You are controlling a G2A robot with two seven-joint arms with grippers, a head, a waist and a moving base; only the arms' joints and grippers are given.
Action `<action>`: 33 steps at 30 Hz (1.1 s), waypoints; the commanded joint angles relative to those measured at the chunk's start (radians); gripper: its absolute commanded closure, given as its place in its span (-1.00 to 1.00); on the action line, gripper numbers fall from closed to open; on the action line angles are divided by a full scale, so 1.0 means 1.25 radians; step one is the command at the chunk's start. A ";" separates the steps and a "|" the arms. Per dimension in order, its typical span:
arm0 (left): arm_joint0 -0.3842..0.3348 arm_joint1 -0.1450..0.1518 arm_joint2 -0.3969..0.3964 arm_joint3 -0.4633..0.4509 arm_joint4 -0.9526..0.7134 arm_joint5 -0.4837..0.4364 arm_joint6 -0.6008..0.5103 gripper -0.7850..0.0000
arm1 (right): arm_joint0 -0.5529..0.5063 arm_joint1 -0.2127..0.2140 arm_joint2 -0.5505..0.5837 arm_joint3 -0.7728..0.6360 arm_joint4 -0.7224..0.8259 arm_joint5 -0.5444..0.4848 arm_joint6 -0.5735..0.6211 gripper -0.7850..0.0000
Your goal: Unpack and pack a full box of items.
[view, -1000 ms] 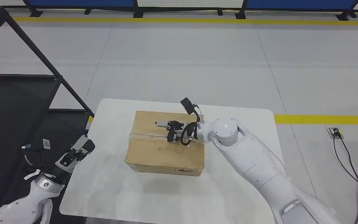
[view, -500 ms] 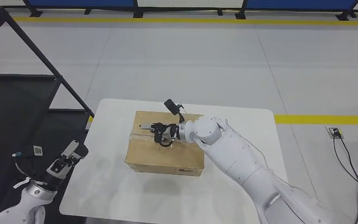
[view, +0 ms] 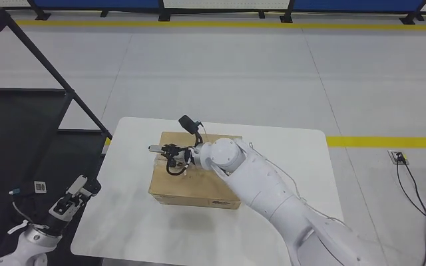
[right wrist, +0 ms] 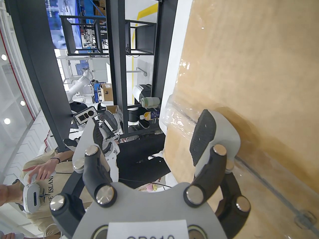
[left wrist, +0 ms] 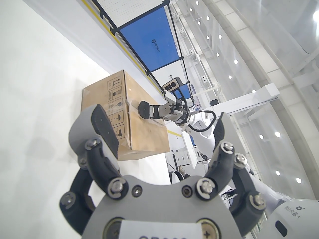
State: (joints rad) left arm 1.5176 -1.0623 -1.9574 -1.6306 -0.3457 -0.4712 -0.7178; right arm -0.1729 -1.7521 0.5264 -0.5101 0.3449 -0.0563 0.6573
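We see one container, a brown cardboard box [view: 178, 183] standing on the white table [view: 286, 146], a little toward the table's left half and close to the far edge but well in from the others. Its top flaps lie shut and flat, and clear tape [right wrist: 174, 118] runs along the centre seam [right wrist: 261, 170] and folds down over the end wall, so whatever the box holds is hidden from us. In the left wrist view the box [left wrist: 147, 135] shows a row of printed handling symbols down its end wall. The right gripper [view: 162, 151] sits at the left end of the box top, right over the taped seam, with its fingers spread apart and nothing between them. In its own wrist view the right gripper [right wrist: 152, 128] has one pad [right wrist: 203, 130] low over the cardboard beside the tape, while the other finger hangs out past the box's end. We cannot tell whether the pad touches the surface. The left gripper [view: 85, 187] is well apart from the box, off the table's near left corner. Its fingers [left wrist: 103, 123] are also wide apart and empty.
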 commanded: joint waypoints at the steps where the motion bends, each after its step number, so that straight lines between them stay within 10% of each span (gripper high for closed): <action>1: 0.003 0.001 -0.003 0.005 -0.008 -0.005 -0.008 -1.00 | 0.005 -0.014 0.000 0.017 0.006 0.001 -0.013 -0.95; 18: 0.008 0.006 -0.005 0.046 -0.047 -0.021 -0.046 -1.00 | 0.030 -0.112 0.008 0.137 0.030 -0.061 -0.015 -1.00; 33: -0.008 0.011 0.015 0.031 -0.031 -0.015 -0.068 -1.00 | 0.048 -0.105 0.054 0.199 0.020 -0.101 0.074 -1.00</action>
State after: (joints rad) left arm 1.5092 -1.0487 -1.9419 -1.5908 -0.3864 -0.4914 -0.8009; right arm -0.1126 -1.8868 0.5900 -0.2644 0.3735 -0.1803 0.7547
